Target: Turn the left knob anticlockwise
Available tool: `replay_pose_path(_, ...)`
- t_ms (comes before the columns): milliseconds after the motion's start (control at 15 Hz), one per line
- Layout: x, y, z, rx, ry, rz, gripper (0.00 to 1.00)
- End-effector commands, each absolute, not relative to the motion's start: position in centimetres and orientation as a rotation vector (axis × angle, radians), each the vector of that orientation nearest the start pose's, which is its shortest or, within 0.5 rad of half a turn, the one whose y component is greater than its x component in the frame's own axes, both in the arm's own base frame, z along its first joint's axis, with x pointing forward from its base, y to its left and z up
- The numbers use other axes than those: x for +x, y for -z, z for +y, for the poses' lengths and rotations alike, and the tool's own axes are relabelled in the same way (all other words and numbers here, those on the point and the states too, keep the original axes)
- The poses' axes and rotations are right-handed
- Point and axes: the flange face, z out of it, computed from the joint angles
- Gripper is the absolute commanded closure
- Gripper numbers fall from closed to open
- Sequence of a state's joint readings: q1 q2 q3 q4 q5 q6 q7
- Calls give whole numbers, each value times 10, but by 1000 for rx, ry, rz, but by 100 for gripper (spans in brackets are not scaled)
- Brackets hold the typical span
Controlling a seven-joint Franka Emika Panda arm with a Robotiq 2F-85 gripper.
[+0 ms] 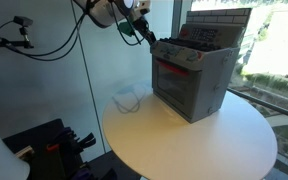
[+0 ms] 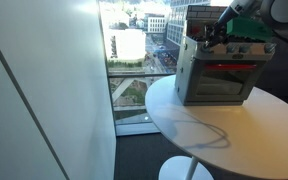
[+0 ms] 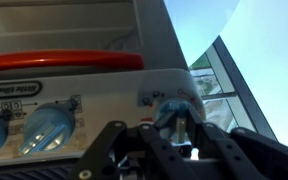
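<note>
Knob [image 3: 174, 110] sits w/in claw [image 3: 171, 138].

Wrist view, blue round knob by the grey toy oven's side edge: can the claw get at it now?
Probably yes. The claw sits right at the blue round knob, with a finger on either side. The pads are most likely touching it.
</note>
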State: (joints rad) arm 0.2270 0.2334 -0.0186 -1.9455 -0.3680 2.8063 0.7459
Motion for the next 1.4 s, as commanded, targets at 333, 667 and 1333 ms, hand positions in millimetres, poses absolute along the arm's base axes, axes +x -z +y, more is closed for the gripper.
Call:
replay_pose_path(333,630,-446,138,-2999,1056,288,94)
replay_pose_path(667,629,-446,139,-3033,1098,259,94)
replay_pose_path(1333,625,-448,141,-3060,1127,260,56)
